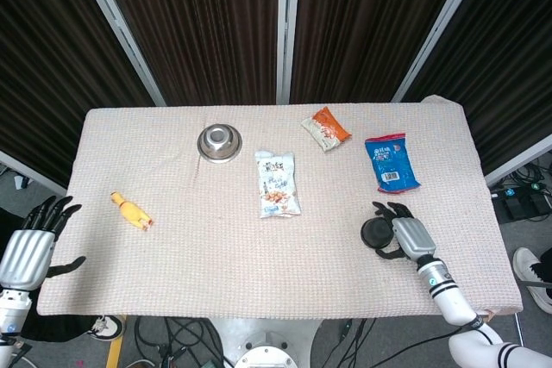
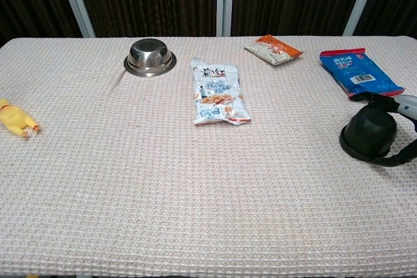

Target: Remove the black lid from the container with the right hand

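The black lid (image 1: 376, 232) sits on its low round container near the table's right front, domed top up (image 2: 369, 133). My right hand (image 1: 407, 235) comes in from the right and wraps around it. In the chest view its fingers (image 2: 368, 97) lie over the lid's far side and the thumb curls along the near rim. Where lid meets container is not distinguishable. My left hand (image 1: 30, 247) hangs past the table's left front corner, fingers spread, holding nothing.
A steel bowl (image 1: 219, 141) sits at the back left, and a white snack bag (image 1: 277, 184) lies mid-table. An orange packet (image 1: 326, 128) and a blue packet (image 1: 391, 162) are at the back right. A yellow rubber chicken (image 1: 131, 211) lies at the left.
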`<control>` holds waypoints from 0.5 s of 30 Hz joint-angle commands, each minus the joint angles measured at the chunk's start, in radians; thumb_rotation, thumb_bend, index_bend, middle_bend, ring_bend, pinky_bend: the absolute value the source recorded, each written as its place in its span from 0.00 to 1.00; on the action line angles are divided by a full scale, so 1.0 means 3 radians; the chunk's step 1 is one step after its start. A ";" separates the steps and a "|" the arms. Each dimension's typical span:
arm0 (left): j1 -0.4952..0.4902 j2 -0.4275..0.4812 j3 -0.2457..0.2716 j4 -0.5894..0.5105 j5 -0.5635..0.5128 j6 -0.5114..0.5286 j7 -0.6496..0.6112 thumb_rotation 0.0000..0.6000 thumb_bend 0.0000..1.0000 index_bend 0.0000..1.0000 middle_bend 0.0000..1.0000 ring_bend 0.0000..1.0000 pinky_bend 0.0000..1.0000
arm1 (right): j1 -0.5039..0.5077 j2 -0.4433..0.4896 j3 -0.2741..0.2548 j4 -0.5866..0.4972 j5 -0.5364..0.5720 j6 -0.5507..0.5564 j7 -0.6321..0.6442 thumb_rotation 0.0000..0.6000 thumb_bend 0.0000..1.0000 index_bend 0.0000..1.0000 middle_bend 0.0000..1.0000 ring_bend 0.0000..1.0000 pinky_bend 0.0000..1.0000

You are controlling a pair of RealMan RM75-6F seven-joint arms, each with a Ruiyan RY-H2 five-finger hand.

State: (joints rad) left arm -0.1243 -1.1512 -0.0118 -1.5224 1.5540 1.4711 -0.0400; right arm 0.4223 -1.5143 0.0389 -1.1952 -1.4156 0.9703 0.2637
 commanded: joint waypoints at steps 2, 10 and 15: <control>-0.0006 0.0000 -0.0002 0.0010 0.0000 -0.0008 -0.0005 1.00 0.09 0.15 0.07 0.00 0.13 | 0.0005 -0.0001 -0.0004 0.0000 0.0006 -0.0011 -0.0007 1.00 0.09 0.00 0.21 0.00 0.00; -0.0007 0.0005 -0.0004 0.0004 -0.0004 -0.0010 -0.0005 1.00 0.09 0.15 0.07 0.00 0.13 | 0.0017 -0.0018 -0.0003 0.0007 0.0007 -0.0004 -0.0027 1.00 0.10 0.00 0.23 0.00 0.00; -0.0005 0.0001 -0.0002 0.0007 -0.0005 -0.0010 -0.0013 1.00 0.09 0.15 0.07 0.00 0.13 | 0.0011 -0.0025 -0.0004 0.0009 0.0015 0.0011 -0.0050 1.00 0.11 0.00 0.27 0.00 0.00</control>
State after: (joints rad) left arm -0.1258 -1.1510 -0.0125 -1.5203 1.5524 1.4682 -0.0439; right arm 0.4258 -1.5215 0.0374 -1.1927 -1.4113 0.9732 0.2489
